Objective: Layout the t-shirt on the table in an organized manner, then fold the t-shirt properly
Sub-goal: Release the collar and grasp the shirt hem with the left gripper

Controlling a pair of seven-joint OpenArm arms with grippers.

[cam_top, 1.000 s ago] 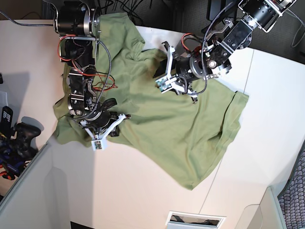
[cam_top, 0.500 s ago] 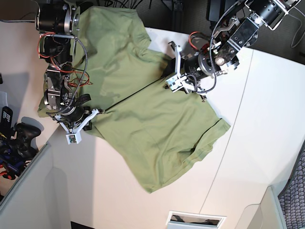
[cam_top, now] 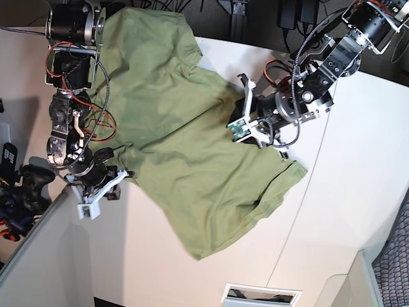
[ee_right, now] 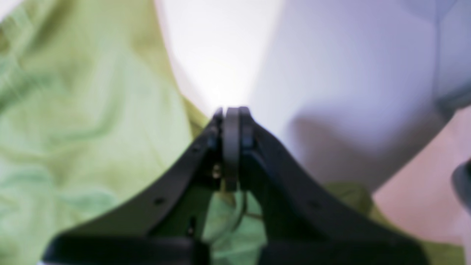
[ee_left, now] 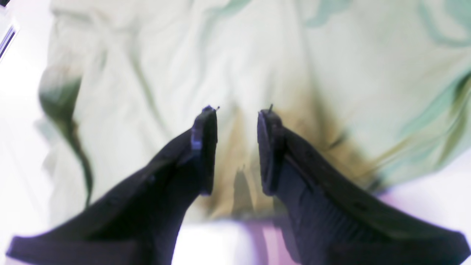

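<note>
Base view | t-shirt (cam_top: 185, 160) spread on table (cam_top: 358, 192) | left pincer (ee_left: 235, 147) agape | right pincer (ee_right: 231, 147) closed

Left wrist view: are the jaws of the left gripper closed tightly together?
No. The left gripper shows a clear gap between its two dark jaws, through which the pale t-shirt can be seen.

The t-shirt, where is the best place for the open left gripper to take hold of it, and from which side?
Probably the t-shirt edge by the left gripper, near the corner on the table. There the cloth lies thin and flat. Come from the bare table side, sliding one finger under the edge.
</note>
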